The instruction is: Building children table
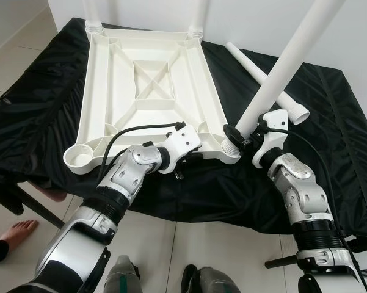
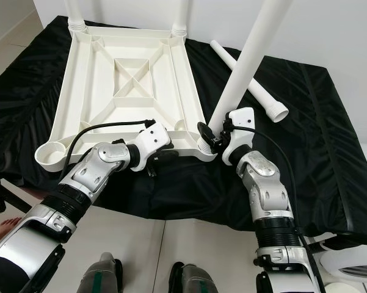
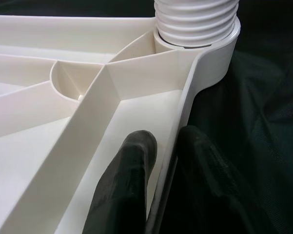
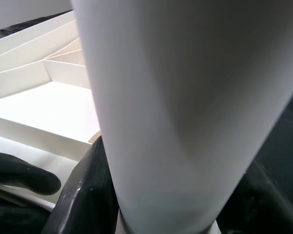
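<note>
Tabletop (image 1: 149, 91): upside down on the black-draped counter (image 1: 330, 122). My left gripper (image 1: 184, 163) clamps its near rim; my right gripper (image 1: 238, 135) clamps a tilted leg (image 1: 287, 61) at the corner socket.

A surface draped in black cloth (image 1: 330, 122) carries an upturned white tabletop (image 1: 149, 91) and, beside it, a loose white leg (image 1: 256, 70).

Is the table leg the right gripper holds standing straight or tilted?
Tilted: the leg leans away from the tabletop, threaded foot in the near corner socket, held by the right gripper.
</note>
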Motion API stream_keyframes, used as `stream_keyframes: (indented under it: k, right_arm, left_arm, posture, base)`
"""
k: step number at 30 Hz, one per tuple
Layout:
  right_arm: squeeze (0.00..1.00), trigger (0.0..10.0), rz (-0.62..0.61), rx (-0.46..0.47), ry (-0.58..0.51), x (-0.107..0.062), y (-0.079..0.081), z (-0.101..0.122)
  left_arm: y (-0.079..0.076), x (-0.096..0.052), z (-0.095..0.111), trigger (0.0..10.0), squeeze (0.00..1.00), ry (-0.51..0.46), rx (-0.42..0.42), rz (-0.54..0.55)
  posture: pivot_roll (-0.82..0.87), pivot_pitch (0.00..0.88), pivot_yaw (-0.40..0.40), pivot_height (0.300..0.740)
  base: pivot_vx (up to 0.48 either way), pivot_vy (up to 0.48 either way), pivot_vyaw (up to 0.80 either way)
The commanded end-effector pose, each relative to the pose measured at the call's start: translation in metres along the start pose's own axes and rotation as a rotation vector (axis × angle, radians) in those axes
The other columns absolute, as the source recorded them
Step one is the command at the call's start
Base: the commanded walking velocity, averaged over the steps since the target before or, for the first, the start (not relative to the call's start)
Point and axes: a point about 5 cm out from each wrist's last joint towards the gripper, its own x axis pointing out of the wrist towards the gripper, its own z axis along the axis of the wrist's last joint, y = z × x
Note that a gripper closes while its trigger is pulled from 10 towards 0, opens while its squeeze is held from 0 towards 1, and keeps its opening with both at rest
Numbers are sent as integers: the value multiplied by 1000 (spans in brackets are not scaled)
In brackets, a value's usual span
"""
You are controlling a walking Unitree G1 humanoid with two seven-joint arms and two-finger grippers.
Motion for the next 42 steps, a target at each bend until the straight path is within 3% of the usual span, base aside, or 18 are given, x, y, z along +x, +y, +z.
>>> stream_keyframes:
  k: [1, 9, 21, 25, 35, 40, 41, 42]
  right_arm:
    - [0, 10000, -20, 27, 87, -5, -4, -19]
    - [0, 10000, -27, 23, 111, -6, -5, -24]
    - [0, 10000, -36, 128, 263, -6, -13, -39]
    - [0, 10000, -10, 61, 195, -2, -10, -31]
    - [0, 10000, 7, 49, 142, -3, -6, -28]
    - [0, 10000, 4, 39, 171, -5, -7, -32]
    - [0, 10000, 14, -31, 228, -9, -7, -44]
    - [0, 10000, 14, -31, 228, -9, -7, -44]
  left_arm:
    - [-3, 3, 13, 10000, 0, -37, 50, -12]
    - [-2, 4, 15, 10000, 0, -39, 51, -13]
    - [-1, 3, 17, 10000, 0, -41, 53, -13]
    - [-1, 4, 18, 10000, 0, -45, 51, -11]
    - [0, 2, 17, 10000, 0, -43, 49, -5]
    - [1, 2, 17, 10000, 0, -42, 49, -5]
    - [0, 3, 17, 10000, 0, -43, 51, -7]
    - [0, 3, 17, 10000, 0, -43, 51, -7]
  posture:
    - [43, 55, -96, 740]
    - [41, 63, -95, 740]
    - [38, 78, -96, 740]
    - [43, 80, -101, 740]
    - [41, 80, -100, 740]
    - [40, 79, -98, 740]
    - [40, 79, -97, 740]
    - [40, 79, -97, 740]
  base:
    - [0, 0, 0]
    - [0, 0, 0]
    - [0, 0, 0]
    - [0, 0, 0]
    - [0, 0, 0]
    - [0, 0, 0]
    - [0, 0, 0]
    - [0, 0, 0]
